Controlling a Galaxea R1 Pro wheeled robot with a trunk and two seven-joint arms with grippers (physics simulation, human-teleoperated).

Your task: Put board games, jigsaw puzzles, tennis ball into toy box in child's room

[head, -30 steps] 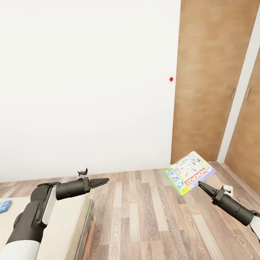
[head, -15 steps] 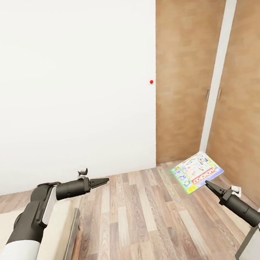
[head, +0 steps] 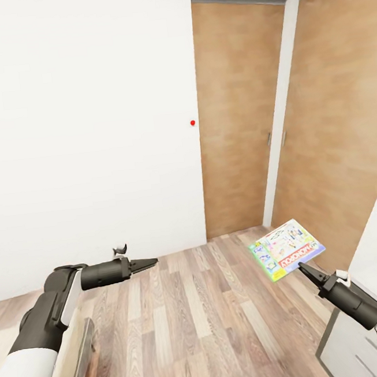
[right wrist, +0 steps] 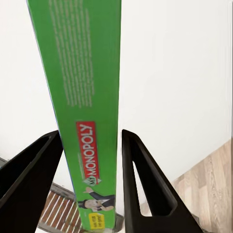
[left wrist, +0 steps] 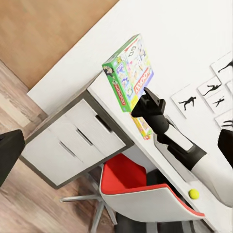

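Note:
My right gripper (head: 303, 267) is shut on the lower edge of the green-white Monopoly board game (head: 286, 249) and holds it tilted above the wood floor. In the right wrist view the box's green side (right wrist: 82, 97) stands between the two black fingers (right wrist: 141, 184). From the left wrist view, the same box (left wrist: 128, 73) hangs over the corner of the table (left wrist: 68, 141), and the tennis ball (left wrist: 194, 194) lies further along the top. My left gripper (head: 147, 264) is held out level and open, with nothing in it. The toy box is out of view.
Brown wooden doors (head: 236, 119) close off the far right corner. The table's corner (head: 366, 332) juts in at the lower right, and the bed's edge (head: 81, 356) sits lower left. A red chair (left wrist: 141, 189) stands under the table. A colourful flat item (left wrist: 142, 128) lies on the tabletop.
The camera has swung right: the doors slid left, the bed has nearly left the picture, and the table corner came in at lower right. Both arms keep their poses.

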